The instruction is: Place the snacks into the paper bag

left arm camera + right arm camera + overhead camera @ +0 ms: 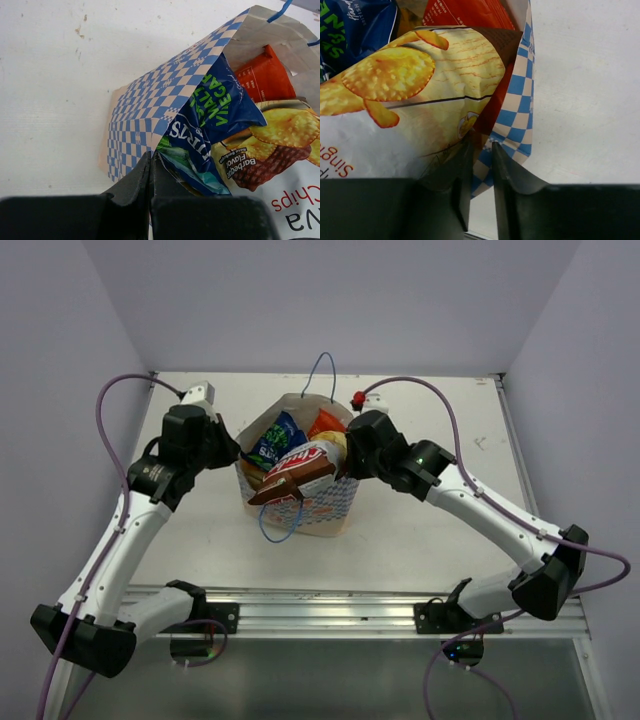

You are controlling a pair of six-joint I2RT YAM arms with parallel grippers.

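Observation:
The paper bag (325, 512), cream with blue-and-white checks, stands at mid-table with snacks sticking out of its mouth. On top lies a large chip bag (300, 468) with a white-and-red face and brown ends. Behind it are the dark blue packet (275, 440) and the orange packet (326, 423). My left gripper (238, 454) is shut on the bag's left rim (150, 100), its fingertips (151, 157) pressed together on the paper. My right gripper (350, 456) straddles the right wall (520, 115), its jaws (481, 147) a little apart, beside the chip bag (410, 100).
The bag's thin blue cord handles (320, 370) loop up at the back and hang down at the front (280, 525). A red cable connector sits on top of my right wrist. An aluminium rail (320, 610) runs along the near edge.

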